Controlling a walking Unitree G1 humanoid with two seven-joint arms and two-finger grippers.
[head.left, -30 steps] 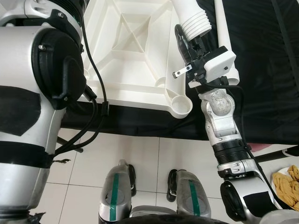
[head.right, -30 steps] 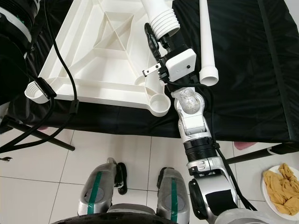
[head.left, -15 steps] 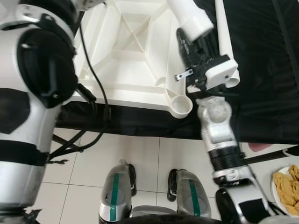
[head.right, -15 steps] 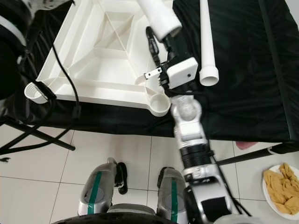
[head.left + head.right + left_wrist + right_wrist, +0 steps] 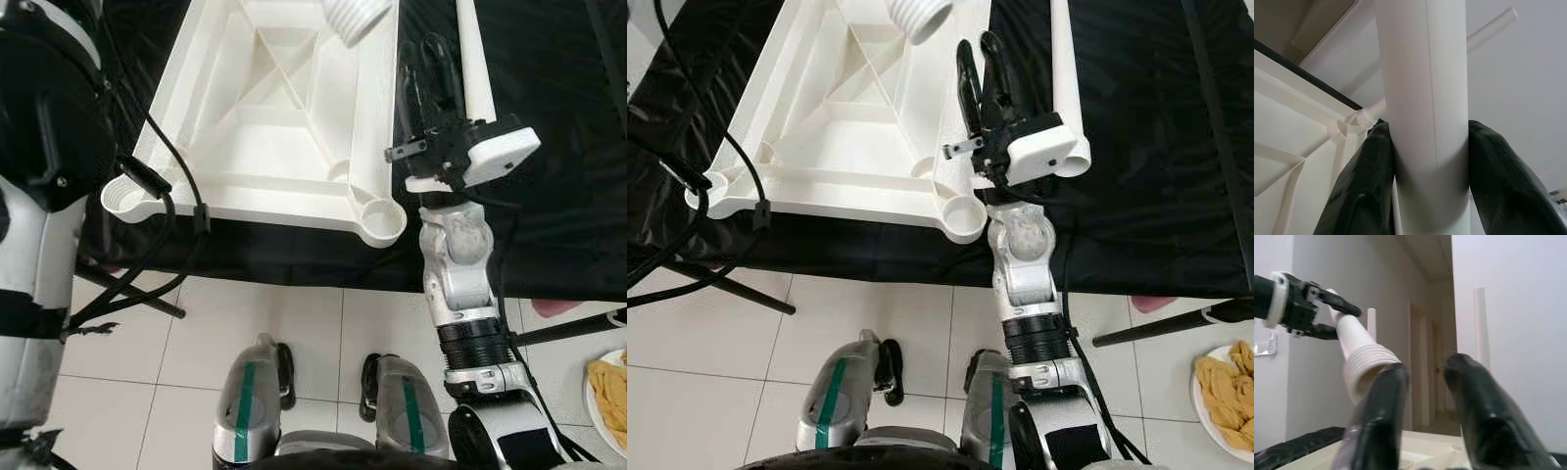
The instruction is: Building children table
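Upside down on the black cloth-covered bench (image 5: 1136,147): a white plastic tabletop (image 5: 833,108), ribs showing. Lying that way so the round corner sockets face up and can take legs. One empty socket (image 5: 963,211) at the near corner, close to the robot's feet, and another (image 5: 121,197) at the near left corner.

Held up over the tabletop: a long white plastic table leg (image 5: 1425,117) with a ribbed screw end (image 5: 918,17). Squeezed between the two black fingers (image 5: 1359,191) of the left gripper (image 5: 1425,205), pinched tight on the smooth round part. Long way of the leg slanting, ribbed end pointing down at the tabletop and toward the robot. Probably held like this so the ribbed end can go into a socket.

Right gripper (image 5: 982,64) raised just beside the tabletop's right edge, fingers pointing away from the robot, a little apart with nothing between them. Ribbed end near it, not touching. Maybe waiting to help steer.

Another white leg (image 5: 1065,78) lying flat on the cloth, long way pointing away from the robot.
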